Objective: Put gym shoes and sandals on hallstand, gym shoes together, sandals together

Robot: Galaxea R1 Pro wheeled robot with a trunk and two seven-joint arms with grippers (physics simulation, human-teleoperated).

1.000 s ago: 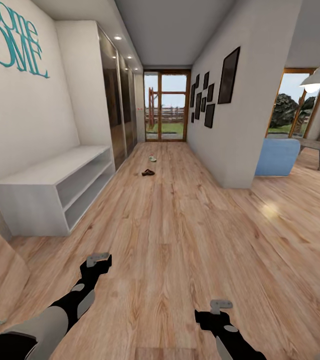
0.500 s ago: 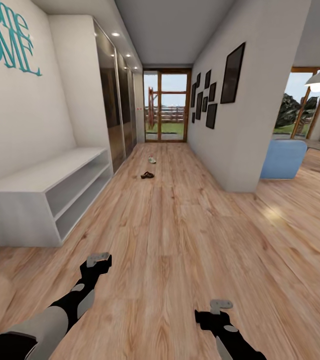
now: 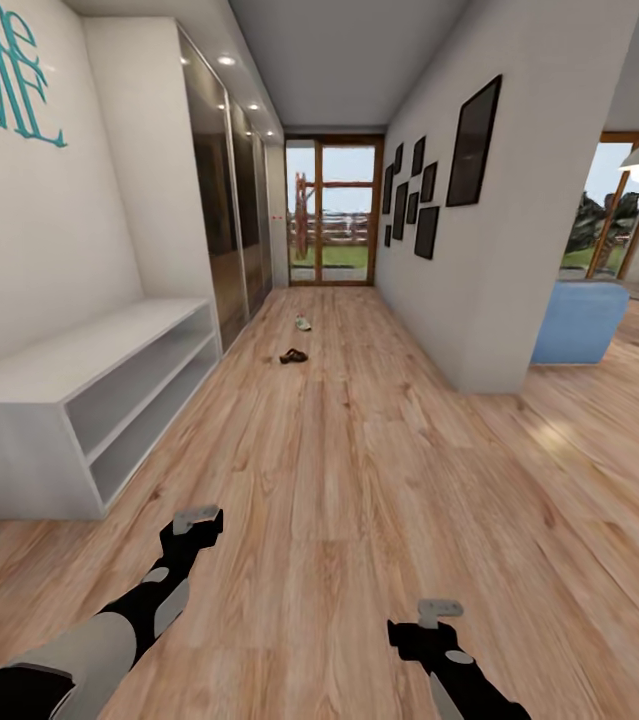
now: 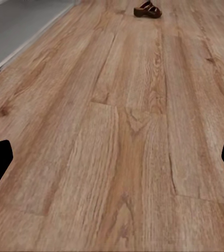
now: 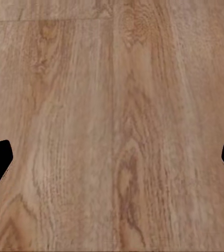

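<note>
Two grippers hang low over bare floor (image 3: 359, 470), left gripper (image 3: 195, 520) ahead of right gripper (image 3: 440, 608); in each wrist view the fingertips sit at opposite frame edges, jaws wide, holding nothing. A grey bench (image 3: 79, 400) with two open tiers lines the left wall, its front edge leaving a broad lane. Farther down mid-corridor lie a sandal (image 3: 293, 356), then a gym shoe (image 3: 303, 323), apart, before the glass door (image 3: 331, 210).

One brown sandal (image 3: 294, 356) lies flat on the light wood-plank corridor floor (image 3: 359, 480), far ahead of the left hand (image 3: 197, 519). A pale gym shoe (image 3: 303, 322) lies just beyond it. The pale grey bench with two open shelf tiers (image 3: 89, 400), both bare, stands against the wall left of that hand.
</note>
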